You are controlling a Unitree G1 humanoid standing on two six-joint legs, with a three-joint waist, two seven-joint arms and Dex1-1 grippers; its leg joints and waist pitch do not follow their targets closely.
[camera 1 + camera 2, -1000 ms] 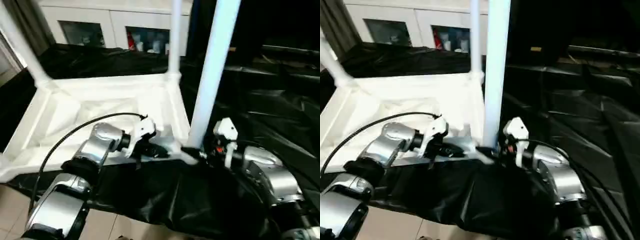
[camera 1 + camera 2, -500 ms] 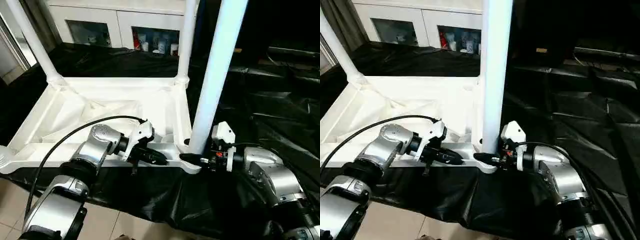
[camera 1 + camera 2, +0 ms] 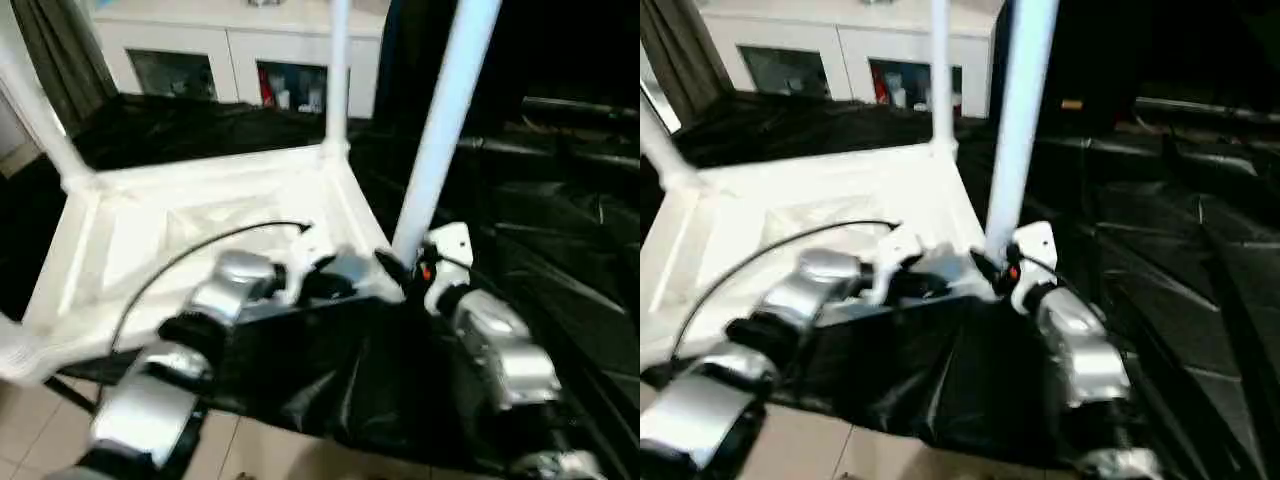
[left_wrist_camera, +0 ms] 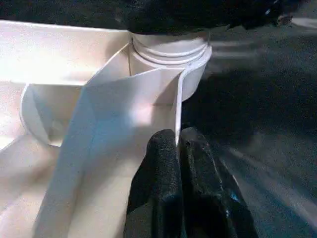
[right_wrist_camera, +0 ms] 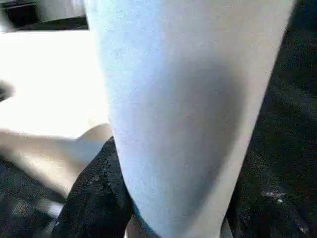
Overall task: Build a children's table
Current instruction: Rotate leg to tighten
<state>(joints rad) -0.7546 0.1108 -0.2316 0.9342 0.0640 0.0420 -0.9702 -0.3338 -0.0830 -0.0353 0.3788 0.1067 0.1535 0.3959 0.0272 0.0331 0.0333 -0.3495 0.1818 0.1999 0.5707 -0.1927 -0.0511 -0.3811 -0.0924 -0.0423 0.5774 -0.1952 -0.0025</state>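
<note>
Tabletop (image 3: 150, 230) rim pinched (L jaws), leg (image 3: 440, 130) straddled

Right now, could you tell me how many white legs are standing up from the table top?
3: one leg at the far left corner, one at the far right corner, one at the near right corner between the right gripper's jaws. The near left corner is cut off.

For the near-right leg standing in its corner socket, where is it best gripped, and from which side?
Probably low on the leg, just above the socket, coming level from the robot's side over the black sheet. The tube is round, near upright and widest there, with the table top walling off the inner side. The right gripper sits there.
</note>
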